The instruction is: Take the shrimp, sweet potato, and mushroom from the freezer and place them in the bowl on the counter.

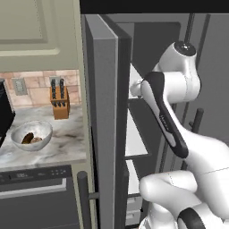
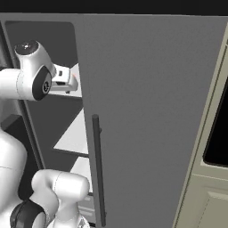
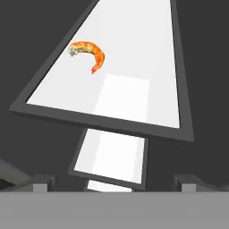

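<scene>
The jaws [image 3: 112, 183] were seen spread wide and released, with nothing held between them, the two grey tips [image 3: 40, 184] standing far apart at the bottom of the hand view. They were poised above a white shelf [image 3: 134, 49] inside the freezer [image 1: 107, 112], well apart from the shrimp [image 3: 88, 54], which lay alone on that shelf, curved and orange, toward its left side in the hand view. Below that shelf, a second white shelf [image 3: 112, 154] was visible, bare where it showed. In the left base view the white arm [image 1: 179, 85] was reached into the opened freezer past its dark grey door [image 1: 103, 134], and a long vertical bar handle [image 2: 98, 169] was seen on the door in the right base view. To the left of the freezer, on the marbled bench [image 1: 67, 143], the bowl [image 1: 31, 135] was set, and two brown lumps [image 1: 31, 138] were lying inside it; which foods they were could not be told. Behind the bowl, against the brick backsplash [image 1: 36, 82], a wooden knife block [image 1: 60, 102] was standing upright.
</scene>
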